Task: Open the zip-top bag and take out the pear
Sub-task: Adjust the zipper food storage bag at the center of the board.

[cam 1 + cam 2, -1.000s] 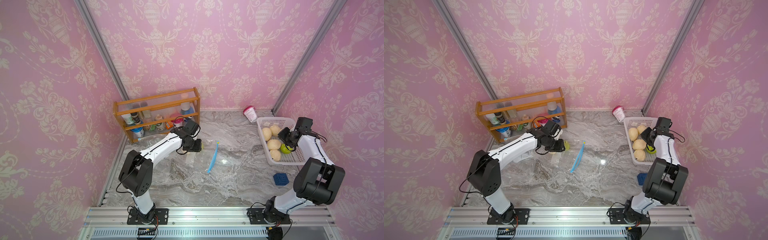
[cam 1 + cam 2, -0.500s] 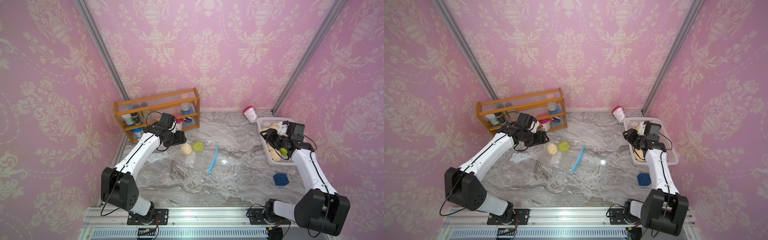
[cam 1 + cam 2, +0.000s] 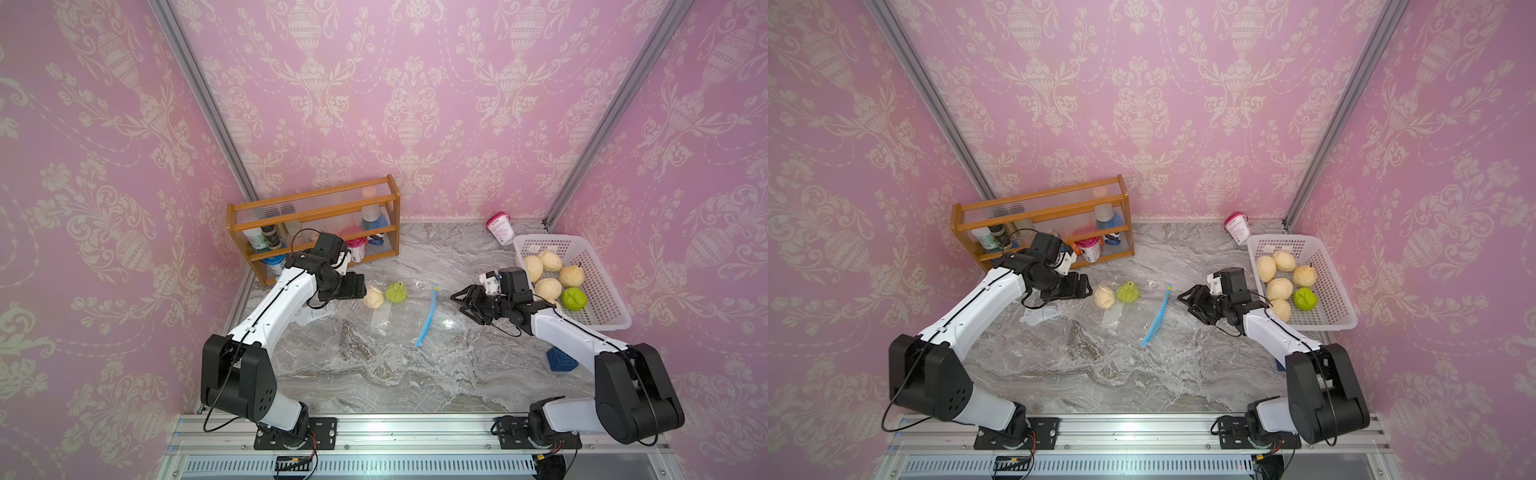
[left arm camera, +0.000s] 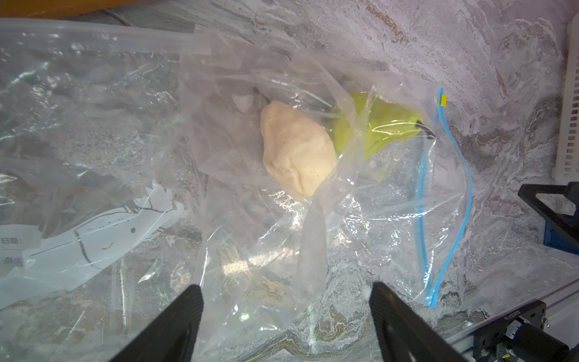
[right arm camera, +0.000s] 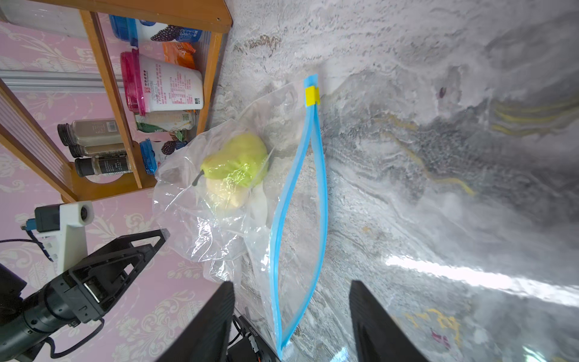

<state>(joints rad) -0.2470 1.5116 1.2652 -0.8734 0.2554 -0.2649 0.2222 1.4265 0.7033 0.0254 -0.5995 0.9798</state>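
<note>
The marble tabletop (image 3: pixel 374 374) carries a white basket (image 3: pixel 615 322) of pears at the right. In the middle a clear zip-top bag (image 3: pixel 386 316) lies flat and crumpled. The left hand (image 4: pixel 285 286) hovers at the bag's left end and the right hand (image 3: pixel 457 302) at its right, beyond the zip. Both are spread wide and hold nothing.

The likely trouble is the film itself. It is thin and loose (the wrist views show it creased over the fruit), so a hand closing on a pear from outside would pinch plastic with it. A pull would then drag the whole bag across the tabletop rather than free the fruit. With neither hand pinning the bag, the mouth could also fold shut as the right hand enters.

Inside, as far as the film lets one judge, lie two pears, touching. A pale pear (image 3: pixel 372 297) sits just beside the left hand's fingertips, and a green pear (image 3: pixel 395 291) lies to its right, between that hand and the zip. Both are apart from the right hand, which faces the mouth. The blue zip strip (image 5: pixel 314 125) stands parted, its yellow slider (image 5: pixel 312 96) at the far end.
</note>
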